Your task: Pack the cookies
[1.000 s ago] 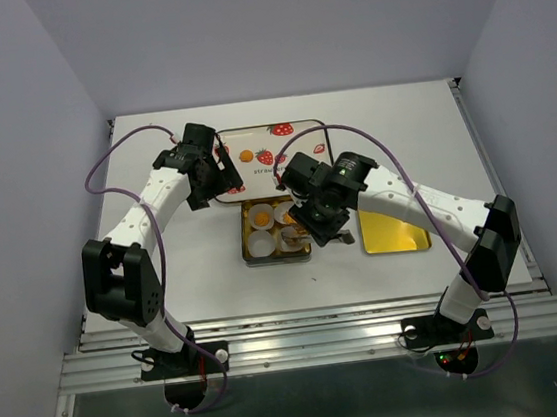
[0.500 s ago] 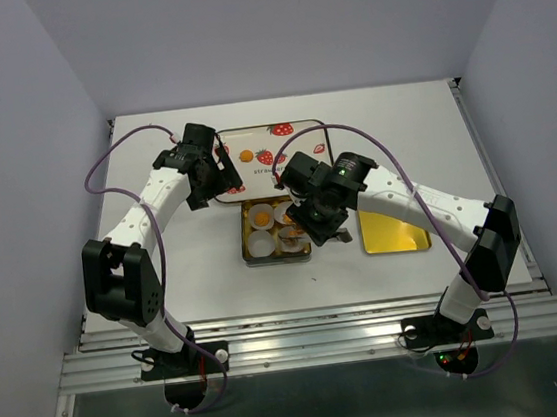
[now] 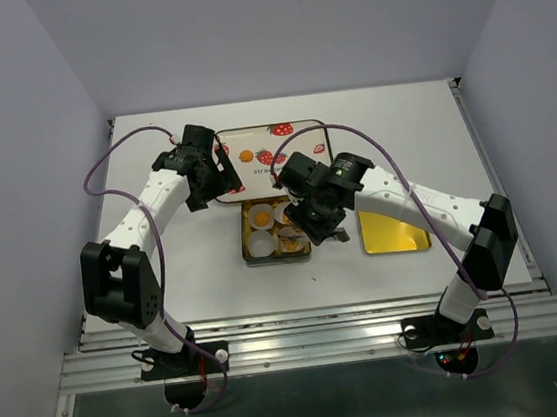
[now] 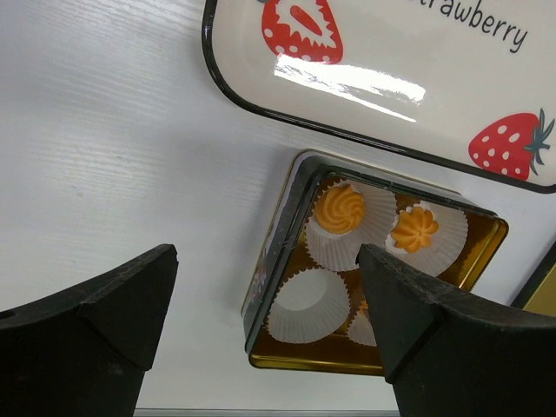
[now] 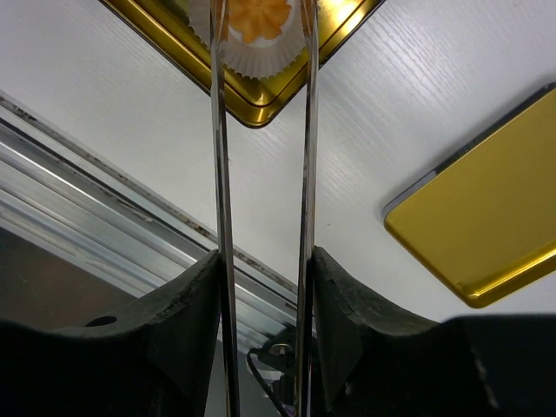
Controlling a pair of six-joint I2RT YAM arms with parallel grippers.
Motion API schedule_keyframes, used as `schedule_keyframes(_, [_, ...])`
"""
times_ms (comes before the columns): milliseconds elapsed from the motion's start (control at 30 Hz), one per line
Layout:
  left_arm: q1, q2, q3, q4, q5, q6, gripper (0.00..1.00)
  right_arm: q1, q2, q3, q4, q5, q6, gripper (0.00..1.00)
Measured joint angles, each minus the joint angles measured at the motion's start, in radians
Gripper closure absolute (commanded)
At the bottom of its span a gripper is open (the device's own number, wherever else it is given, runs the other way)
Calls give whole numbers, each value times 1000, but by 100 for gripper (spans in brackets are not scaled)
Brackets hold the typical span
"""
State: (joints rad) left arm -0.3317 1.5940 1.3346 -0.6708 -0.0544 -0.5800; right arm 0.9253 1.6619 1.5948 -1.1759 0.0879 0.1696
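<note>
Shifted slightly left since one second ago: right gripper [image 3: 309,233], hanging over right side of tin [image 3: 274,259] on desk [image 3: 195,268]. Hardly changed: left gripper [image 3: 211,181], at left end of tray [image 3: 250,136]. On tray, one cookie [image 3: 245,156]. Just right of tin, lid [image 3: 394,231].

From left wrist: spread wide, holding nothing. Below, three cookies [image 4: 340,208] [image 4: 415,228] in paper cups in tin, fourth cup [image 4: 310,304] empty.

From right wrist: set narrowly apart, with thin fingers [image 5: 223,217] on both sides of a cookie [image 5: 259,13]. Lying in a cup at tin corner, with small gaps to both fingers.
</note>
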Motion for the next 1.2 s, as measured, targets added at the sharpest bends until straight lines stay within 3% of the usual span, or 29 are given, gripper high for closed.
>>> schedule_keyframes(633, [14, -14, 0, 2, -1, -16, 1, -11, 70, 303, 53, 116, 99, 55])
schedule_keyframes(1200, [92, -134, -114, 46, -1, -61, 1, -182, 439, 477, 262, 163, 121, 52])
